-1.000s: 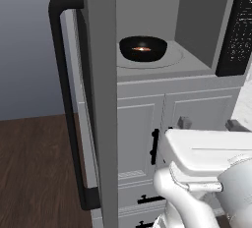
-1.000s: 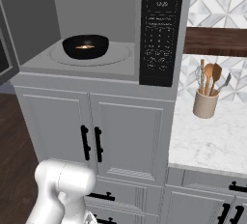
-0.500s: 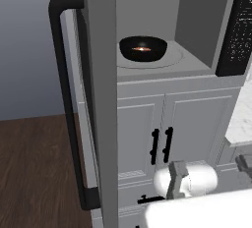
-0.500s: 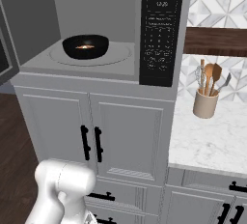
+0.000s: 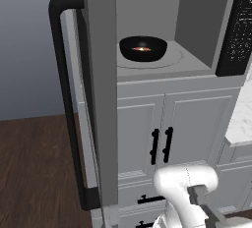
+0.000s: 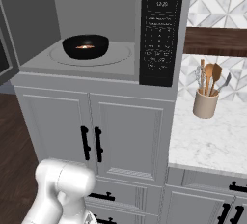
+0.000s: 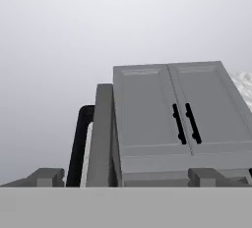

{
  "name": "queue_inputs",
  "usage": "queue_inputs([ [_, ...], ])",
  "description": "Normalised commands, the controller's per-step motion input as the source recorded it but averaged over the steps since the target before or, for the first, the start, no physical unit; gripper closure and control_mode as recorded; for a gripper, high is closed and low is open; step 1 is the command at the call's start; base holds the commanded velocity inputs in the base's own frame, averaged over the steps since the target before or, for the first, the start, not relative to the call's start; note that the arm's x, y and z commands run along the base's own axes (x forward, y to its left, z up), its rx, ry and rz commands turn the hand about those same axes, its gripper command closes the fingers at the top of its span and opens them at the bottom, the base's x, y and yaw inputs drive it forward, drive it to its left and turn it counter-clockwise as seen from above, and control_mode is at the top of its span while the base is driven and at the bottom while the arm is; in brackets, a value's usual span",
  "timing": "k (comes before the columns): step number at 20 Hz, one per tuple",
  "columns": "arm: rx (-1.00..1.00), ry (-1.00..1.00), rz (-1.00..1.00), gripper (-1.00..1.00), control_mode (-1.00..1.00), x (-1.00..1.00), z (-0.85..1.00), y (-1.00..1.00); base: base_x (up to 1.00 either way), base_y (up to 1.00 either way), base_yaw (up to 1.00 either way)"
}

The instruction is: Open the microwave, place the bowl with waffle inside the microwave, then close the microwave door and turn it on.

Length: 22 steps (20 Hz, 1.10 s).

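Observation:
The microwave (image 5: 197, 70) (image 6: 72, 66) stands open above the grey cabinets. The bowl with waffle (image 5: 143, 48) (image 6: 86, 46), black with an orange-brown piece at its centre, sits on the round turntable inside. The microwave door (image 5: 101, 99) is swung wide to the left, edge-on, with its long black bar handle (image 5: 66, 104) facing out. In the hand view the door (image 7: 102, 138) and handle (image 7: 78, 143) rise from below. My gripper (image 7: 127, 178) is open, low down in front of the cabinets, its fingertips (image 7: 47, 177) far apart with nothing between them.
The black button panel (image 6: 161, 30) runs down the microwave's right side. Grey cabinet doors with short black handles (image 5: 161, 146) (image 6: 91, 143) sit below. To the right, a marble counter (image 6: 207, 141) carries a utensil crock (image 6: 206, 103). Dark wood floor (image 5: 34, 173) lies to the left.
My arm has sunk lower in the left base view, with less of its white body showing. Bowl, door and gripper opening are unchanged.

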Motion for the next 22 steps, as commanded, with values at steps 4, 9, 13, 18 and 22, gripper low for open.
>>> queue_inputs([
  [4,-0.09,-0.01,-0.03,-1.0,-1.0,-0.13,0.0,1.0,0.0,0.0,0.0],
  [9,-0.08,0.0,-0.14,-1.0,-1.0,-0.1,0.0,0.69,0.0,0.0,0.0],
  [13,-0.06,0.07,-0.25,-1.0,-1.0,-0.01,0.0,0.33,0.0,0.0,0.0],
  [18,-0.05,0.21,-0.33,-1.0,-1.0,0.08,0.0,0.17,0.0,0.0,0.0],
  [22,-0.01,0.2,-0.34,-1.0,-1.0,0.22,0.0,0.0,0.0,0.0,0.0],
])
